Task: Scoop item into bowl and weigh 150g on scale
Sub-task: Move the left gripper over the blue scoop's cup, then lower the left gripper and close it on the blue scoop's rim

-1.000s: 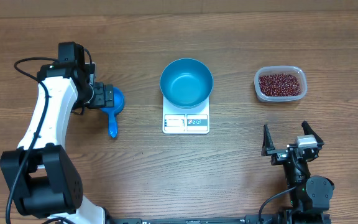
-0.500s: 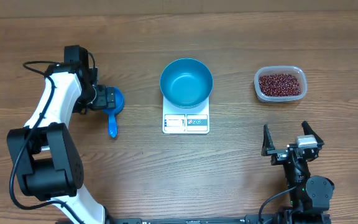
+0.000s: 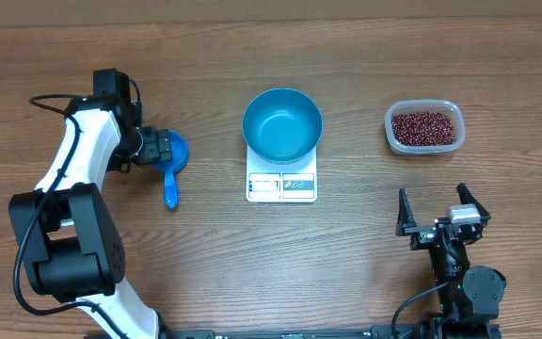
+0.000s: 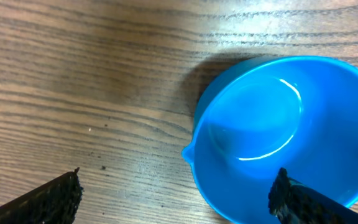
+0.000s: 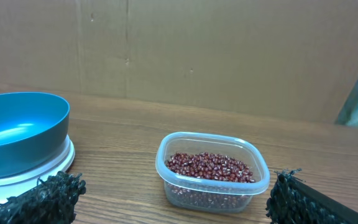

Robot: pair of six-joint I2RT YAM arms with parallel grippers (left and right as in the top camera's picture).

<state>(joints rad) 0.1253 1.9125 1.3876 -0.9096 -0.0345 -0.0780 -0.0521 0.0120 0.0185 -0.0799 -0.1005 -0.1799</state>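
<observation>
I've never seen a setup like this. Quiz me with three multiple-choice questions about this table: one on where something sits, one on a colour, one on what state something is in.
1. Where does the blue bowl stand?
A) on the white scale
B) on the bare tabletop
C) held up by an arm

2. What colour is the scoop?
A) red
B) blue
C) white

3. How is the bowl?
A) heaped full
B) tipped over
C) upright and empty

Answers:
1 A: the scale's display panel pokes out from under it.
2 B: it is a brighter blue than the bowl.
3 C: its inside shows bare, and the beans lie in the clear tub.
</observation>
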